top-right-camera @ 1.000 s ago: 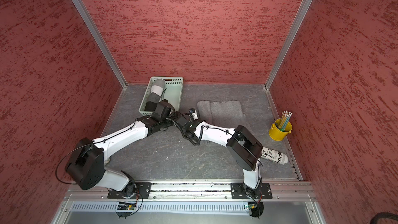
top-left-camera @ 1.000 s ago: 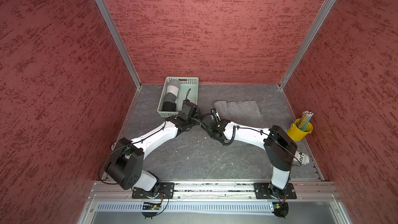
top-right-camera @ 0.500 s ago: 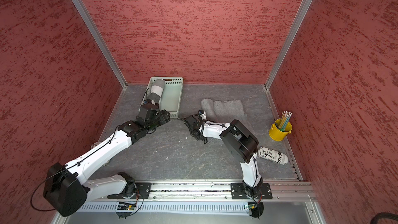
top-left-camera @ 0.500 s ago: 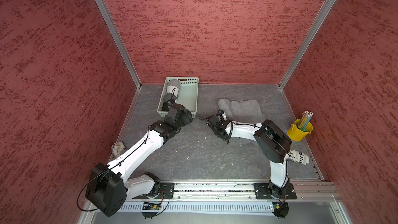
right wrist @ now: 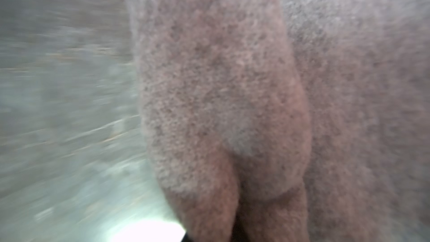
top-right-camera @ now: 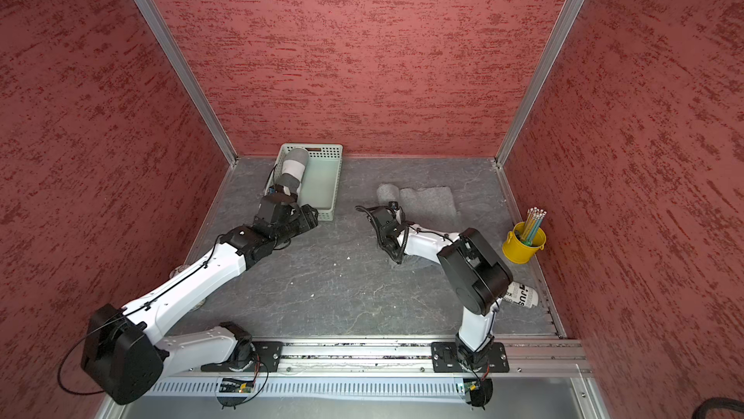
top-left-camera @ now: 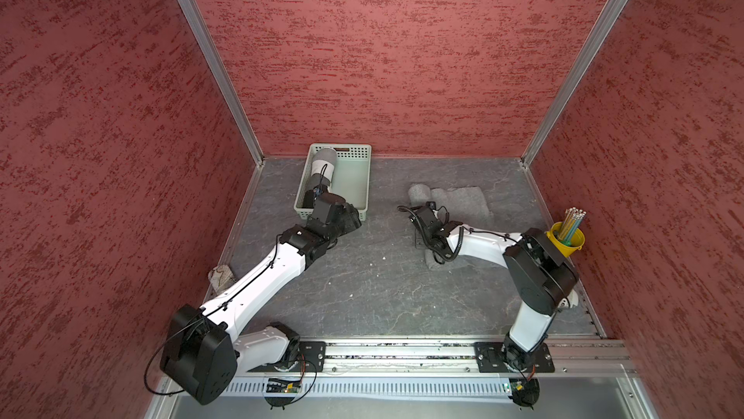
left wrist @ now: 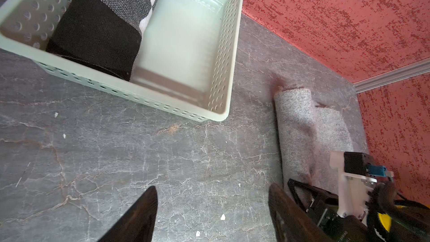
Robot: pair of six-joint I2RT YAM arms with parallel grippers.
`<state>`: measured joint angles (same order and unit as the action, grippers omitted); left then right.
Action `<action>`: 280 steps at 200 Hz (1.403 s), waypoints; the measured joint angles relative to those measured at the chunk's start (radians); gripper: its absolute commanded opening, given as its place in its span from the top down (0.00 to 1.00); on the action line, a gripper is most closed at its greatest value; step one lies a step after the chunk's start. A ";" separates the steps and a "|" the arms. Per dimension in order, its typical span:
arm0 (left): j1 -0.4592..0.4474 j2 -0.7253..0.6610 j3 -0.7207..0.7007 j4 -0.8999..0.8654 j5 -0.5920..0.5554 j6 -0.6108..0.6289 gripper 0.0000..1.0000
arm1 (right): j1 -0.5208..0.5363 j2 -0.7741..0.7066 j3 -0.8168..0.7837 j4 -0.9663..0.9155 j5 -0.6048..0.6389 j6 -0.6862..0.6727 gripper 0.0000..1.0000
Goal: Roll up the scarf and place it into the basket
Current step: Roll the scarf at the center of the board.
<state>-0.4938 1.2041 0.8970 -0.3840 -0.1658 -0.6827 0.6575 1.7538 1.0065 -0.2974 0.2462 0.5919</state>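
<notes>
**A:** What do the top views give?

**B:** In both top views the basket [top-left-camera: 355, 183] [top-right-camera: 324, 187] sits at the back of the surface [top-left-camera: 382, 288], towards the left corner; a striped roll [top-left-camera: 322, 165] lies inside along its left wall; the grey scarf [top-left-camera: 463, 203] lies on the surface to the basket's right, apart from it and outside it; its left edge is rolled into a short tube, the rest flat.

**A:** And the arms?

**B:** The left end effector [top-left-camera: 352, 220] is just in front of the basket's near end; the right end effector [top-left-camera: 422, 215] is down at the near end of the scarf's rolled edge; from above I cannot tell how either stands. A yellow bucket [top-left-camera: 567, 239] of pencils stands by the right wall; a crumpled rag [top-left-camera: 220, 276] lies by the left one.

**A:** The left wrist view?

**B:** The left end effector's fingers [left wrist: 142, 215] are spread wide over bare surface, holding nothing; the basket lies ahead with the striped roll [left wrist: 104, 19] in it; past its corner lies the grey scarf [left wrist: 295, 131], with the right arm's black tip at the near end of the roll.

**A:** The right wrist view?

**B:** It is blurred; the grey scarf [right wrist: 221, 89] fills nearly all of it, with a strip of surface alongside; the fabric gathers into two ridges that meet where the tips sit; the right end effector is pressed together, pinching a fold of the scarf.
</notes>
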 measured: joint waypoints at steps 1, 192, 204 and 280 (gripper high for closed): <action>0.000 0.000 0.000 0.000 0.000 0.000 0.24 | 0.000 -0.003 -0.002 0.002 -0.005 0.002 1.00; -0.231 0.689 0.435 0.310 0.373 0.280 0.64 | -0.328 -0.156 -0.534 0.805 -0.926 0.558 0.99; -0.227 0.755 0.476 0.325 0.395 0.287 0.66 | -0.343 -0.147 -0.534 0.818 -0.950 0.563 0.96; -0.210 0.996 0.577 0.417 0.479 0.270 0.77 | -0.389 -0.301 -0.451 0.472 -0.846 0.394 0.55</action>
<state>-0.7040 2.2005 1.4742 0.0330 0.3134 -0.4129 0.2684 1.4525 0.5552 0.1741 -0.6003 0.9855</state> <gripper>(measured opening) 0.236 0.421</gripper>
